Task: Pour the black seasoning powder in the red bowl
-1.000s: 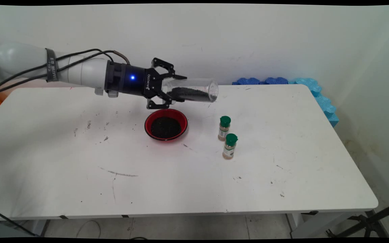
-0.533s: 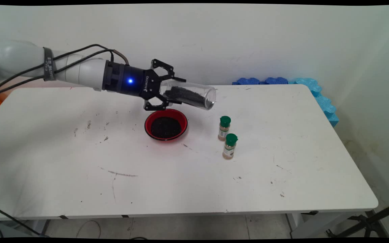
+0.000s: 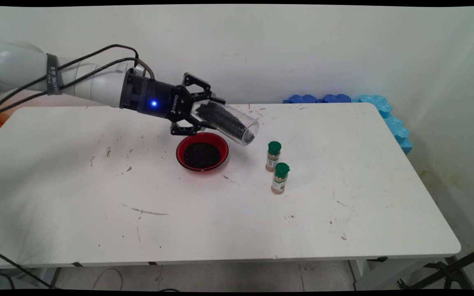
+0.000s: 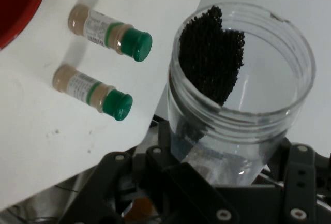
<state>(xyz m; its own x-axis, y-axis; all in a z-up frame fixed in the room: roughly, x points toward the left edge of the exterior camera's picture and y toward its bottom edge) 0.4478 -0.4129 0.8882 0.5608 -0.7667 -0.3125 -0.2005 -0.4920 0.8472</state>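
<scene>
My gripper [image 3: 204,115] is shut on a clear plastic jar [image 3: 228,121] partly filled with black grains. The jar is tilted, its closed base pointing down and to the right, held above the table just behind and right of a red bowl [image 3: 202,139] that holds more black grains. In the hand view the jar [image 4: 243,89] fills the right side, with the grains [image 4: 209,53] lying along its left wall and reaching toward the rim. The gripper [image 4: 217,193] clasps the jar's mouth end.
Two small spice bottles with green caps [image 3: 273,156] [image 3: 280,178] stand right of the bowl; the hand view shows both [image 4: 111,32] [image 4: 93,92]. Blue foam pieces [image 3: 344,98] lie at the table's back right edge. Dark specks dot the white table [image 3: 220,213].
The wrist has turned, tipping the jar from nearly level to base-down toward the right. The grains have slid along the jar toward its base.
</scene>
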